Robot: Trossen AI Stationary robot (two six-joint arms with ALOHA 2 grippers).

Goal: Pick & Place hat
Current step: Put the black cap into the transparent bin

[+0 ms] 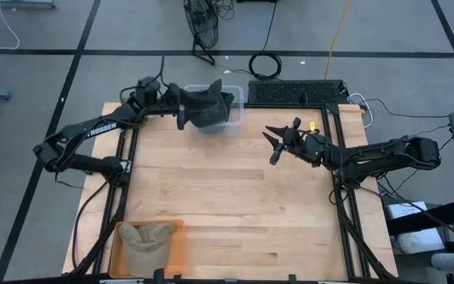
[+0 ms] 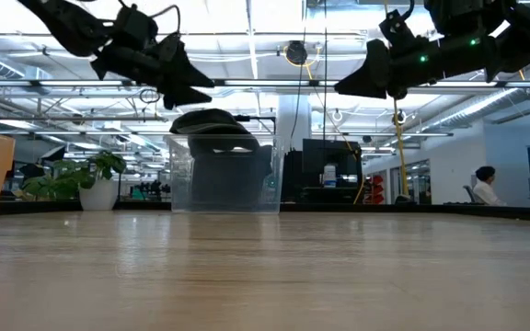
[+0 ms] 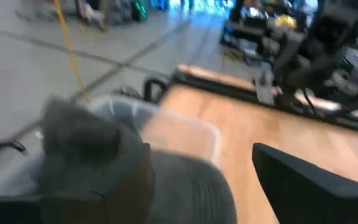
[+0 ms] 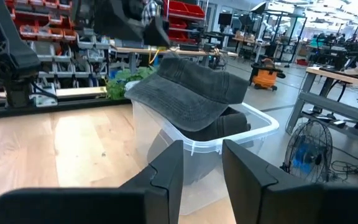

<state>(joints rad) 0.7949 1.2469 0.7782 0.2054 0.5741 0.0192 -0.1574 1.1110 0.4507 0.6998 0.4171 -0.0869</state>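
A dark grey hat (image 1: 207,106) (image 4: 191,87) lies on top of a clear plastic bin (image 1: 239,95) (image 4: 260,134) at the table's far edge, its brim over the bin's rim. More dark cloth (image 4: 229,124) lies under it inside the bin. My left gripper (image 1: 181,110) (image 2: 196,87) is open just above the hat's left side and apart from it; in the left wrist view the hat (image 3: 191,186) shows between the spread fingers. My right gripper (image 1: 273,146) (image 4: 201,152) is open and hangs in the air to the right of the bin.
An orange tray (image 1: 176,237) at the table's near left corner holds a beige hat (image 1: 144,237). A black keyboard (image 1: 294,93) lies beyond the far edge, right of the bin. Bare wood spans the table's middle between bin and tray.
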